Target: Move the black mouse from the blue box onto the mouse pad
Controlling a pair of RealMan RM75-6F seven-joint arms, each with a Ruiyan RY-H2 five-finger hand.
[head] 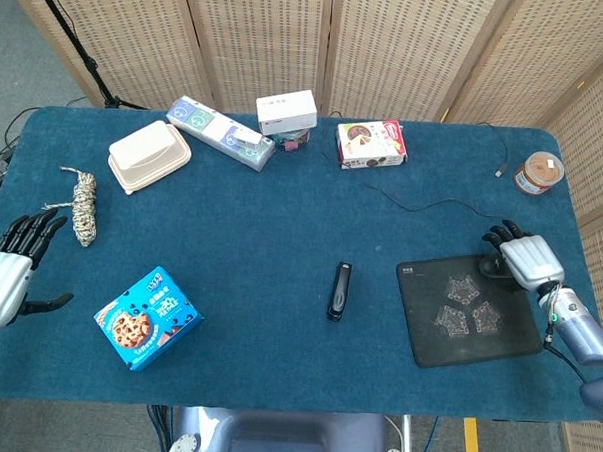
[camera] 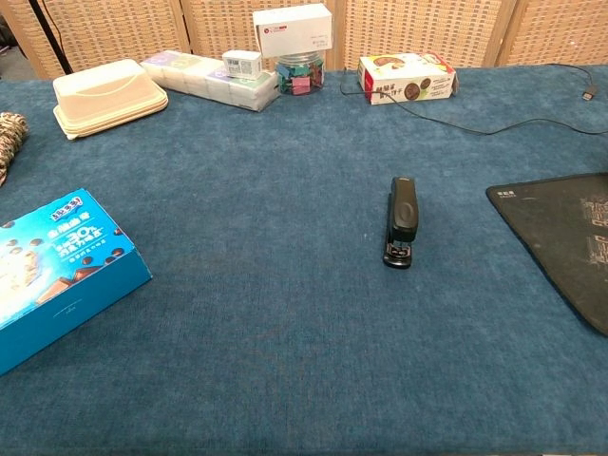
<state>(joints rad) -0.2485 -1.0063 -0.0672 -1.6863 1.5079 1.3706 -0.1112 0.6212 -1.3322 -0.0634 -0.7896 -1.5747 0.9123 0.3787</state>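
Note:
The black mouse lies at the far right corner of the black mouse pad, mostly hidden under my right hand. That hand's dark fingers are spread and raised over the mouse, and I see no grip on it. The mouse's thin cable trails back across the cloth. Near the front left stands the blue cookie box, also seen in the chest view, with nothing on it. My left hand hovers open at the table's left edge. The chest view shows part of the pad but neither hand.
A black stapler lies mid-table. Along the back stand a beige lunch box, a long pack, a white box and a snack box. A rope coil lies at left, a jar at back right.

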